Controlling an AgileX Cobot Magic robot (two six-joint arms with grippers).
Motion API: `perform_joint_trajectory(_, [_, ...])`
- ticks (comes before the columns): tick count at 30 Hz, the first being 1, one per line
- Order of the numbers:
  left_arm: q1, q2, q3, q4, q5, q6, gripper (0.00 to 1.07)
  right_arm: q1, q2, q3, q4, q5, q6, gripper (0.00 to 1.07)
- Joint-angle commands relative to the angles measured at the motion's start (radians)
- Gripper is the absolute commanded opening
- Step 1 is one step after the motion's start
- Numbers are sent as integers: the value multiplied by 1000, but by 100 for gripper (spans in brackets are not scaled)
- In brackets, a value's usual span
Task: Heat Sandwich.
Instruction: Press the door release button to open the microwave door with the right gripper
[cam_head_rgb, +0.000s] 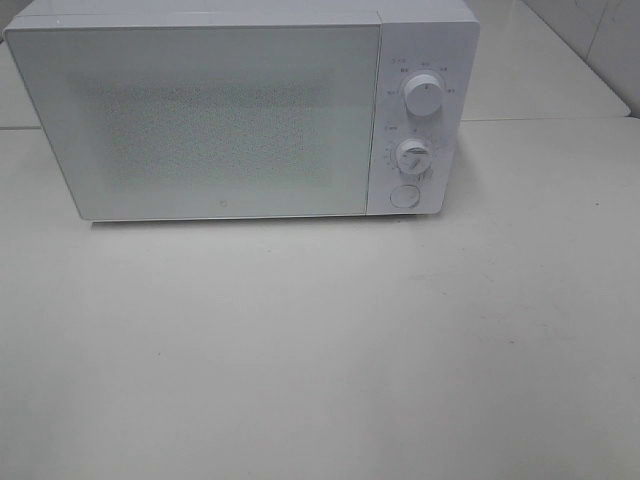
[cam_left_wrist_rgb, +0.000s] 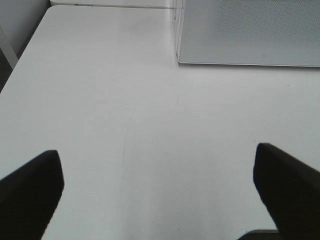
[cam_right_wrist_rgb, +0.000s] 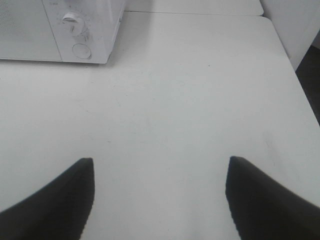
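Observation:
No sandwich shows in any view. A white microwave (cam_head_rgb: 240, 110) stands at the back of the table with its door shut; two knobs (cam_head_rgb: 424, 96) and a round button sit on its right panel. Neither arm appears in the high view. In the left wrist view my left gripper (cam_left_wrist_rgb: 157, 187) is open over bare table, its dark fingers (cam_left_wrist_rgb: 30, 192) wide apart, with the microwave's front corner (cam_left_wrist_rgb: 250, 35) ahead. My right gripper (cam_right_wrist_rgb: 159, 192) is open too, nothing between its fingers (cam_right_wrist_rgb: 60, 197), and the microwave's control panel (cam_right_wrist_rgb: 82, 32) lies ahead of it.
The white table (cam_head_rgb: 320, 340) runs under both grippers. Its left edge (cam_left_wrist_rgb: 25, 55) shows in the left wrist view and its right edge (cam_right_wrist_rgb: 292, 70) in the right wrist view. A second table (cam_head_rgb: 540, 60) adjoins behind the microwave.

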Motion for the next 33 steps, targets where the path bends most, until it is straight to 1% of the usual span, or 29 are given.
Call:
perform_joint_trajectory(1, [0, -27, 2, -2, -8, -3, 98, -31, -31, 4, -1, -16, 3, 71])
perform_joint_trajectory(24, [0, -21, 2, 0, -8, -3, 98, -36, -29, -3, 3, -25, 2, 71])
perform_joint_trajectory(27, [0, -21, 2, 0, -8, -3, 98, -36, 3, -23, 15, -75, 3, 71])
perform_joint_trajectory(33, [0, -21, 2, 0, -8, -3, 98, -36, 88, -21, 15, -181, 3, 71])
